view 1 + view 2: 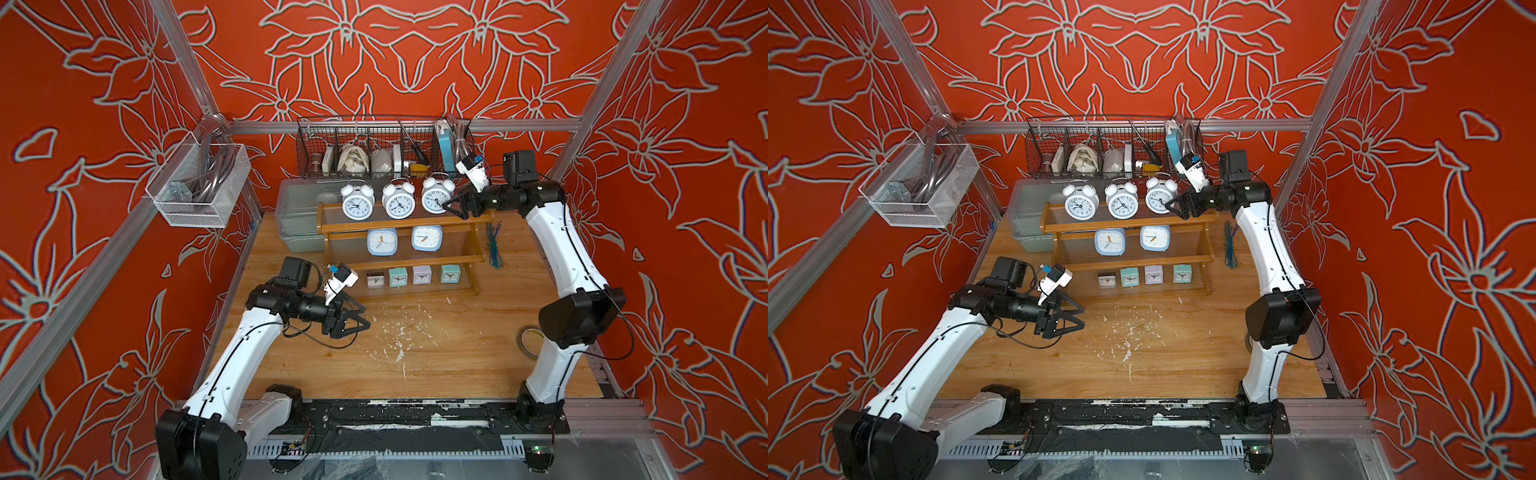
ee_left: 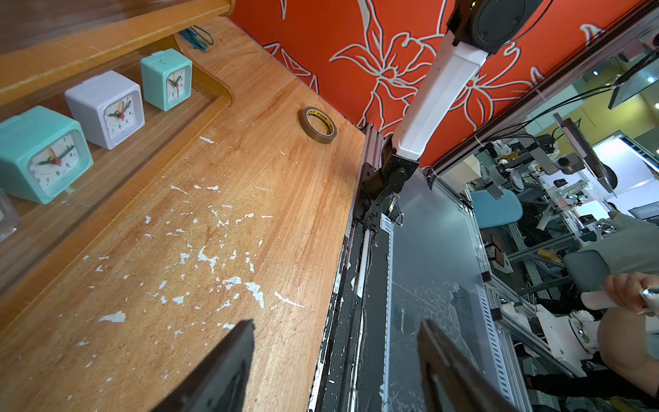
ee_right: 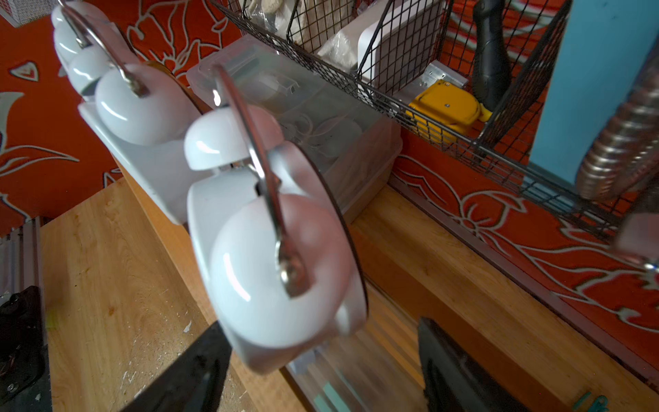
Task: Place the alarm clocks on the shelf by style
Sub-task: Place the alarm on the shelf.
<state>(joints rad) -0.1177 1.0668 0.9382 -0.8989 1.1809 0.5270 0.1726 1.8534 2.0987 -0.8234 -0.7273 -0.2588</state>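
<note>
White twin-bell clock [image 1: 435,199]: likely light, glossy, tippy; grip its round body. Right jaws spread beside it; left jaws spread, empty.

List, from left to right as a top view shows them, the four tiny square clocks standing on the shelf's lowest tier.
In a top view: grey clock → teal clock → white clock → second teal clock.

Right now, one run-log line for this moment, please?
left pincer: open, empty | right pincer: open, at twin-bell clock | shelf: sorted by style
</note>
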